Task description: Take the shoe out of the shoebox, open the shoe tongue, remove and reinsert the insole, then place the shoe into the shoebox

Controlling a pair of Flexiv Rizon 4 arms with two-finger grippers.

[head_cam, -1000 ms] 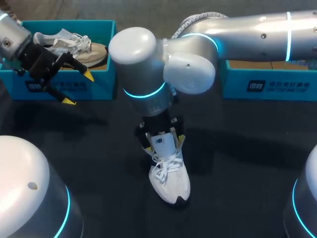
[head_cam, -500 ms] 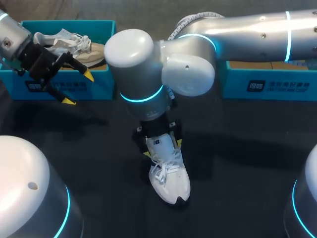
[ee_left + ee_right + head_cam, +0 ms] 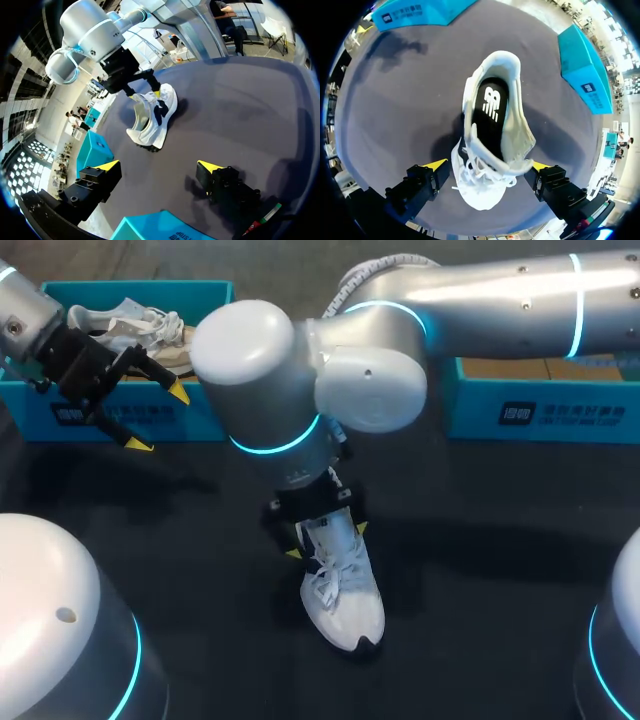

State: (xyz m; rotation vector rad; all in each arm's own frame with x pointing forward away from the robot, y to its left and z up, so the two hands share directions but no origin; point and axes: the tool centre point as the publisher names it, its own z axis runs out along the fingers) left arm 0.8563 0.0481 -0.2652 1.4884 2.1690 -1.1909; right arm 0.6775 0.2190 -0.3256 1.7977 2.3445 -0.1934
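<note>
A white laced shoe (image 3: 345, 595) lies on the dark table near the middle, toe toward the front edge. My right gripper (image 3: 324, 540) hangs over its collar, open, with a yellow tip on either side. In the right wrist view the shoe (image 3: 520, 135) sits between the spread fingers (image 3: 437, 164), and its black insole (image 3: 491, 112) shows inside. My left gripper (image 3: 157, 418) is open and empty in front of the left teal shoebox (image 3: 60, 415). From the left wrist the shoe (image 3: 152, 120) lies well ahead of my left gripper (image 3: 157, 167), under the right gripper (image 3: 145, 92).
The left shoebox holds a second, beige and white shoe (image 3: 150, 325). Another teal box (image 3: 540, 410) stands at the back right, behind my right arm (image 3: 480, 300). That arm's big wrist joint (image 3: 260, 370) hides the table behind the shoe.
My right arm's wrist has swung to the left, and its gripper has shifted a little left over the shoe's collar. The left arm has kept still.
</note>
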